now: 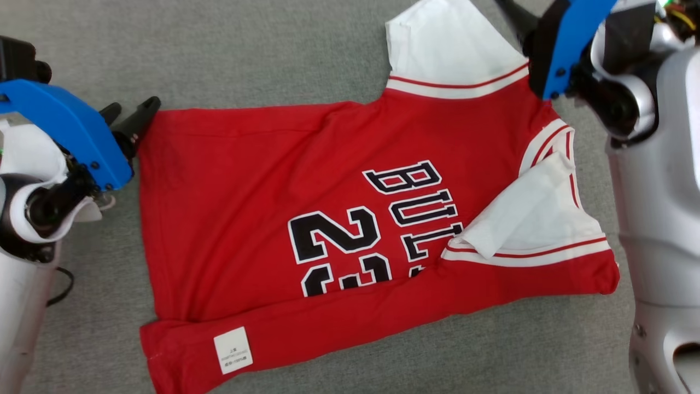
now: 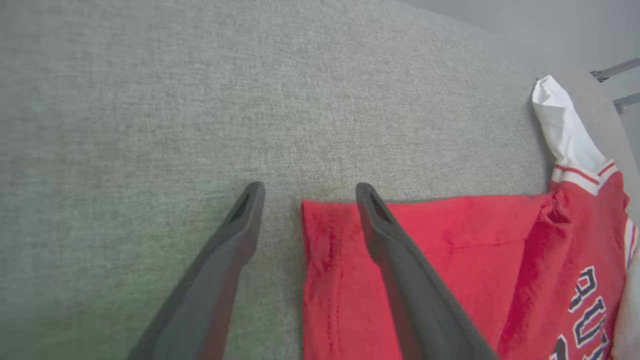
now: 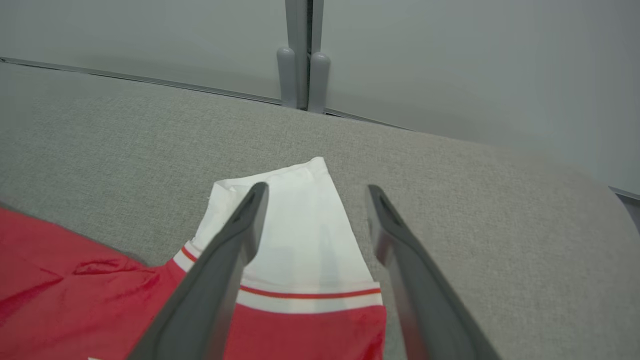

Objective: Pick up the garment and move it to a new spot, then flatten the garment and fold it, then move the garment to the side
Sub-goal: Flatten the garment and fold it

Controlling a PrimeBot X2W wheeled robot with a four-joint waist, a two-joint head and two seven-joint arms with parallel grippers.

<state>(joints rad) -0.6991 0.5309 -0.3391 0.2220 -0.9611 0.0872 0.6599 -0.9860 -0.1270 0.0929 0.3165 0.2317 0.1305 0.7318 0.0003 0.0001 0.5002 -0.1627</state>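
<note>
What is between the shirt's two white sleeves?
In the head view, red shirt cloth and the striped white neck trim lie between the far sleeve and the near sleeve.

My left tool (image 2: 310,192) has its jaws spread wide and empty, fingers angled inward from my left wrist (image 1: 60,164). My right tool (image 3: 316,194) is equally wide and empty, and its forearm (image 1: 656,219) reaches forward.

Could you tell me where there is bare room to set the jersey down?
Bare grey surface lies beyond the jersey, between the left gripper and the white sleeve. It is crowded at that sleeve, where the right gripper is.
</note>
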